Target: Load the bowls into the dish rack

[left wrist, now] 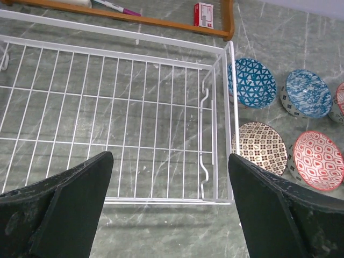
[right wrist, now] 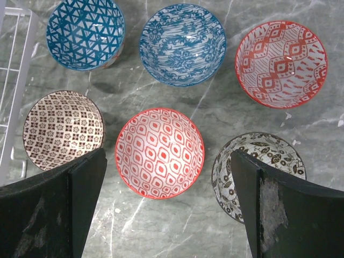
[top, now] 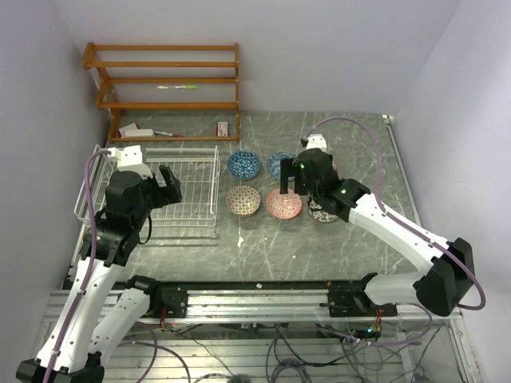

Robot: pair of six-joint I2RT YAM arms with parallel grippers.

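Six patterned bowls [right wrist: 159, 152] are set upright in two rows. The white wire dish rack [left wrist: 115, 115] is placed beside them.

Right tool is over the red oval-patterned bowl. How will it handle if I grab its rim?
The red oval-patterned bowl looks glossy, so probably slippery in the right tool. It seems rigid ceramic, likely chipping if knocked into the brown bowl nearby. Round-sided, it may tip if pushed at the rim.

Before me: one grey-green marbled table [top: 335, 247]. Behind it, an orange-brown wooden shelf unit [top: 207, 104] against plain pale walls [top: 335, 48].
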